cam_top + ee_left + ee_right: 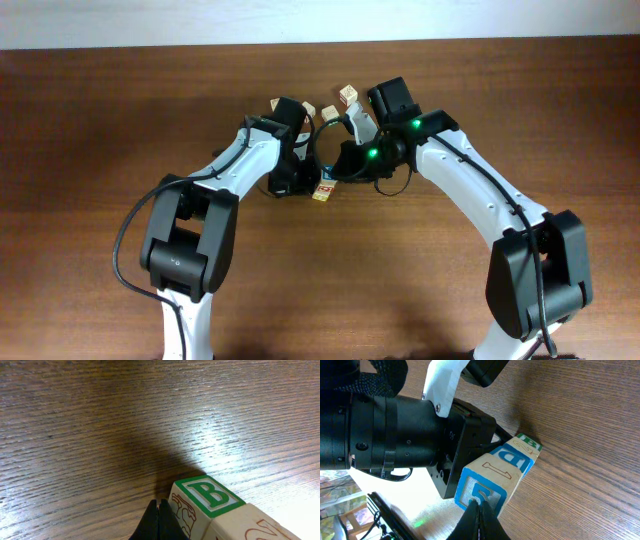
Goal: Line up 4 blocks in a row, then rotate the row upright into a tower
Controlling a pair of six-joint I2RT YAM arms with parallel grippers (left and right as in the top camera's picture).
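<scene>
A short row of blocks lies between the two arms; from overhead only its yellow and red end [322,190] and a bit of a blue face show. In the left wrist view the block with a green B face [207,497] touches a pale neighbour [252,525]. My left gripper [159,519] is shut and empty, its tips just left of the B block. In the right wrist view the row runs from a blue-faced block [482,491] past a blue D block [517,460] to the green one [530,442]. My right gripper [479,510] is shut, its tips against the blue face.
Four more small cubes sit behind the arms: one with red print [274,104] and three pale ones [329,110] [348,95]. The left arm's black wrist body [405,425] stands close beside the row. Bare wooden table [100,130] spreads to both sides.
</scene>
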